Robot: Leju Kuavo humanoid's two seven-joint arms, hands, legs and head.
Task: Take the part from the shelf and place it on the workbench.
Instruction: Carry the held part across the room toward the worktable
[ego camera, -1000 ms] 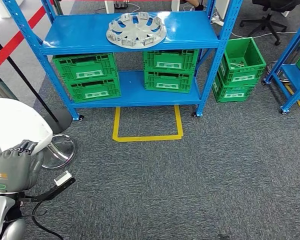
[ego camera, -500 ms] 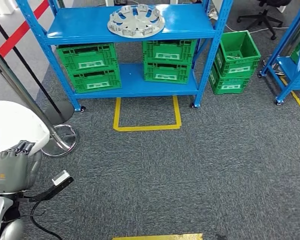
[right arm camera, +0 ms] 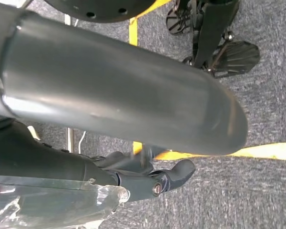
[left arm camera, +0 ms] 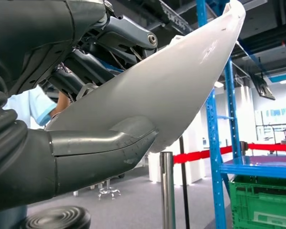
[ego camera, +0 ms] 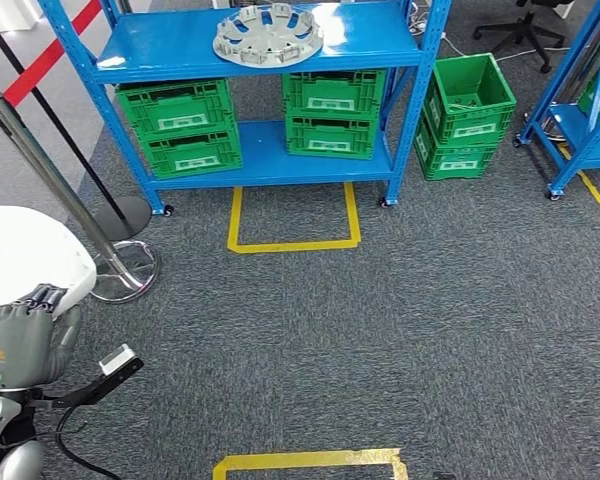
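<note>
A white curved part [ego camera: 25, 255] juts up at the lower left of the head view, and my left hand [ego camera: 21, 345] grips its lower edge. In the left wrist view the white part [left arm camera: 177, 90] lies clamped between the thick thumb [left arm camera: 98, 152] and the darker fingers above it. My right hand [right arm camera: 134, 109] hangs over the grey carpet with its thumb and fingers apart and nothing between them. A silver hubcap [ego camera: 267, 34] lies on the top board of the blue shelf [ego camera: 259, 165] ahead.
Green crates [ego camera: 180, 125] fill the shelf's lower level, and another crate [ego camera: 470, 115] stands to its right. A steel stanchion [ego camera: 55, 185] with a red belt leans close on my left. Yellow tape marks the carpet [ego camera: 293, 245]. A person's sleeve [left arm camera: 37, 102] shows behind my left hand.
The whole picture has shifted: the shelf sits farther off and higher in view, and a yellow tape line has come in at the bottom edge. My left hand keeps its hold on the white part.
</note>
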